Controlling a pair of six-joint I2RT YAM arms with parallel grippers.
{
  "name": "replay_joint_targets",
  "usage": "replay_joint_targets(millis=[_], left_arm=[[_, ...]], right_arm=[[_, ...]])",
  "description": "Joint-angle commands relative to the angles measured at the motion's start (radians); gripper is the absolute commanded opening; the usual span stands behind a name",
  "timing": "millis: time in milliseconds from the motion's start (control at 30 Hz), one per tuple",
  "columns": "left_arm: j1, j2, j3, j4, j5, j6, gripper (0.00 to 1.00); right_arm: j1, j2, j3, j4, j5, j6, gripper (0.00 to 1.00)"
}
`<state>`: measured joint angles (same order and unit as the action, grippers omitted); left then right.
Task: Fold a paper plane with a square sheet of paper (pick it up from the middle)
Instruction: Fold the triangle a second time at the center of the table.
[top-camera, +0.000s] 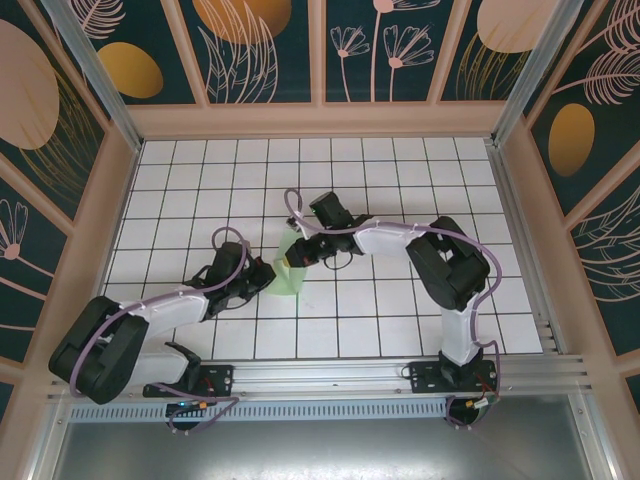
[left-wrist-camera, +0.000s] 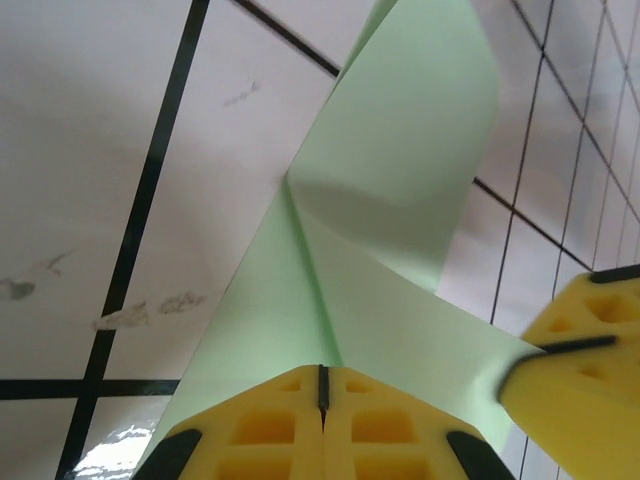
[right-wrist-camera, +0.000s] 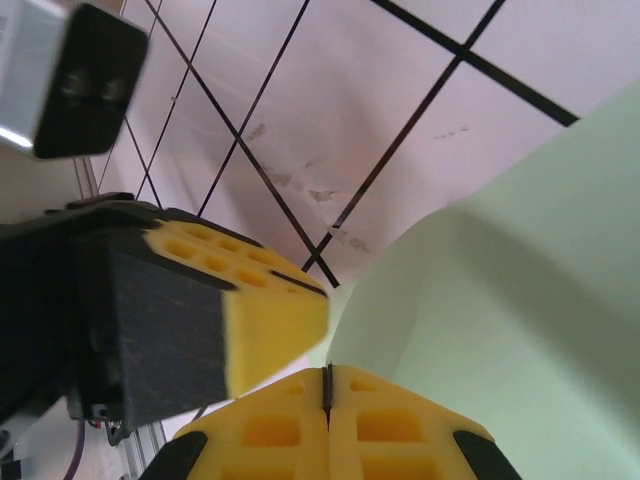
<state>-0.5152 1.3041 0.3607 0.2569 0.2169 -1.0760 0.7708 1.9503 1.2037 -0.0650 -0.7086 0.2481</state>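
The square sheet of paper (top-camera: 284, 272), pale mint green, hangs bent and lifted off the tiles between my two grippers near the table's middle. My left gripper (top-camera: 263, 280) is shut on its near-left edge. In the left wrist view a crease (left-wrist-camera: 318, 290) runs straight into the closed yellow fingers (left-wrist-camera: 270, 425), and the sheet (left-wrist-camera: 420, 130) curls upward beyond them. My right gripper (top-camera: 298, 257) is shut on the sheet's far side. In the right wrist view the paper (right-wrist-camera: 500, 320) rises from its closed fingertips (right-wrist-camera: 390, 425), with the left gripper's yellow finger (right-wrist-camera: 268, 318) close beside.
A white table (top-camera: 400, 170) with a black grid is ringed by a wooden frame and patterned walls (top-camera: 320, 110). A metal rail (top-camera: 350, 375) runs along the near edge by the arm bases. Faint scuff marks (left-wrist-camera: 140, 312) dot the tiles under the paper.
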Motion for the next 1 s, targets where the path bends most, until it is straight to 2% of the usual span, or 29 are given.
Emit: replay_joint_targets(millis=[0,167,367,733,967], left_arm=[[-0.003,0.043,-0.006,-0.013,0.056,-0.018,0.0],[-0.005,0.083,0.012,-0.059,0.048,-0.018,0.0],[-0.005,0.121,0.027,-0.075,0.045,-0.014,0.0],[-0.005,-0.01,0.05,0.069,0.108,0.015,0.01],[-0.005,0.07,0.082,0.163,0.162,0.006,0.01]], right_arm=[[0.034,0.032,0.038,-0.047,0.029,-0.012,0.05],[0.036,0.061,0.041,-0.047,0.02,0.0,0.05],[0.005,0.079,0.059,-0.097,0.121,0.019,0.03],[-0.043,0.067,0.045,-0.113,0.15,0.013,0.03],[-0.053,0.06,0.026,-0.105,0.153,0.02,0.03]])
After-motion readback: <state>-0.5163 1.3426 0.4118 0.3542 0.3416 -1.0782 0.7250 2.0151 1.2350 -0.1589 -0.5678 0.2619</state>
